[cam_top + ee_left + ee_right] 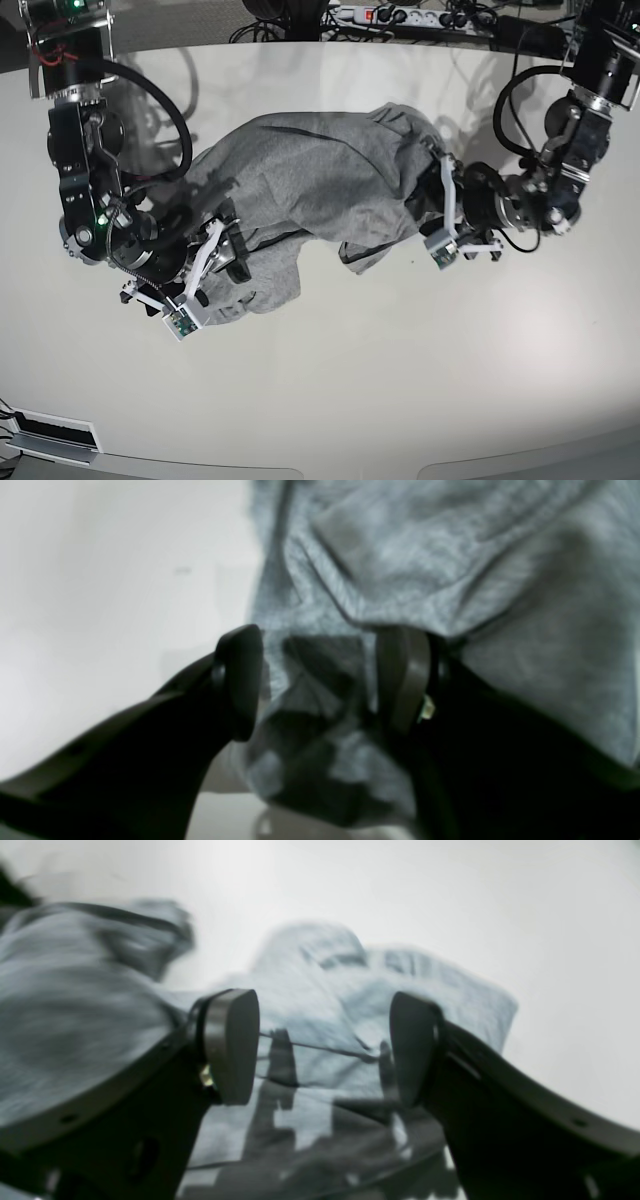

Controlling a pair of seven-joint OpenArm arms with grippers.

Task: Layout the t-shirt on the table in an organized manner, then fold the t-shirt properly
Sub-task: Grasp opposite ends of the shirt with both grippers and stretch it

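The t-shirt (310, 190) lies crumpled in the middle of the table (400, 380), a little above the centre of the base view, as one wrinkled heap stretching from lower left to upper right. Its real outline is hard to read: sleeves and collar cannot be told apart, and folds hide much of the cloth. In the right wrist view dark block shapes, shadows of the gripper, show on the cloth at the bottom, but they are blurred and partly covered by the fingers.

The right gripper (324, 1047) sits at the lower left end of the heap in the base view. Its fingers stand wide apart, with cloth seen between and beyond them, and nothing is pinched. The left gripper (320, 680) is at the upper right end of the heap. Its fingers are also apart, and grey cloth fills the gap between them; whether they press on it I cannot tell, because the view is blurred and dark there.

Bare table lies wide around the shirt, most of all in the lower half of the base view. The curved table edge runs along the bottom, and cables (420, 18) lie beyond the top edge.
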